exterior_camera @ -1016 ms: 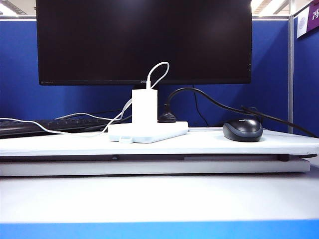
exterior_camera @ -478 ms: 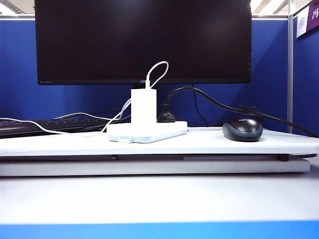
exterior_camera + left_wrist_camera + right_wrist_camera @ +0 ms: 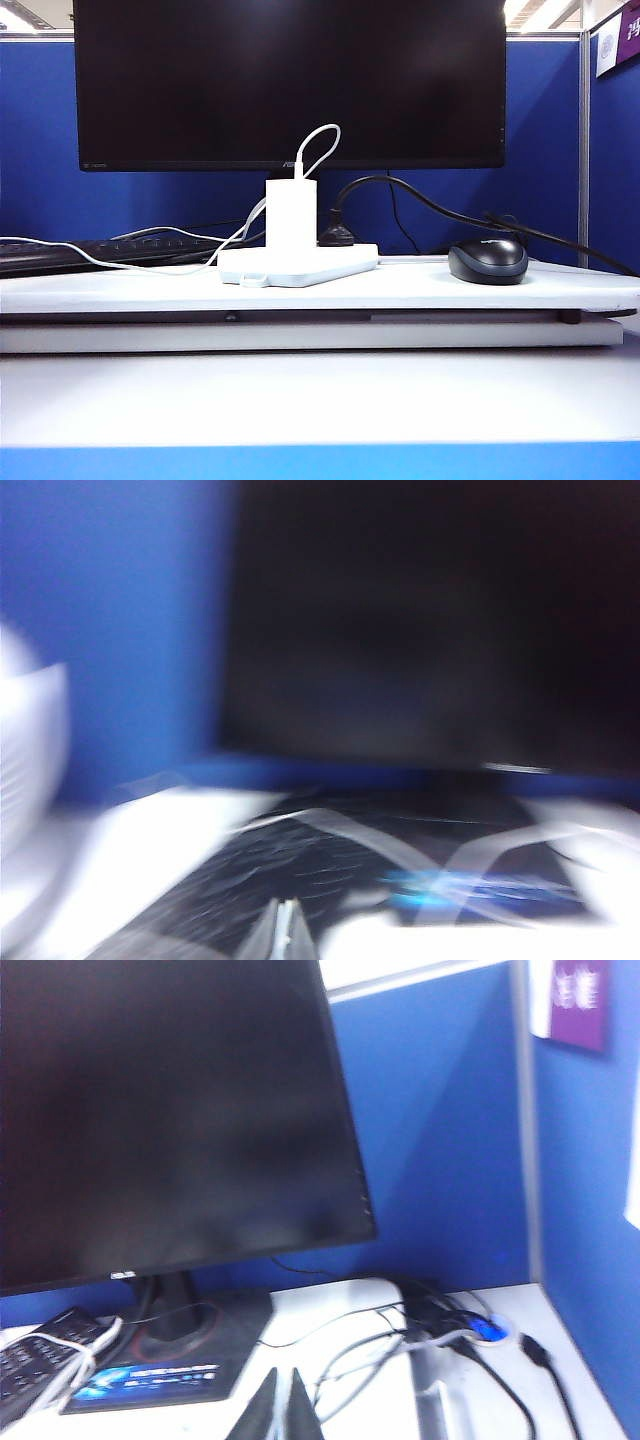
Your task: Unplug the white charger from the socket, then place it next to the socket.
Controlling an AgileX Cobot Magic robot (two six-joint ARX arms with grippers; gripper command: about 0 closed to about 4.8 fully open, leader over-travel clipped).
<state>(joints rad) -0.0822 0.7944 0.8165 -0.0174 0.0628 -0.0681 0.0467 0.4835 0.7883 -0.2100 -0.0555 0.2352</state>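
White charger (image 3: 291,213) upright, plugged into socket (image 3: 298,265), thin white cable (image 3: 316,146) looping from its top. Socket flat on white counter (image 3: 420,286), in front of dark monitor (image 3: 290,80). Black plug (image 3: 336,236) just beside charger, also in socket. Black mouse (image 3: 487,260) well apart to the right; keyboard (image 3: 60,254) to the left behind. Left tool (image 3: 284,932) at frame edge in blurred left wrist view, tips together, closed, gripping nothing. Right tool (image 3: 280,1405) likewise closed and empty, above counter facing monitor. Neither tool visible in exterior view.
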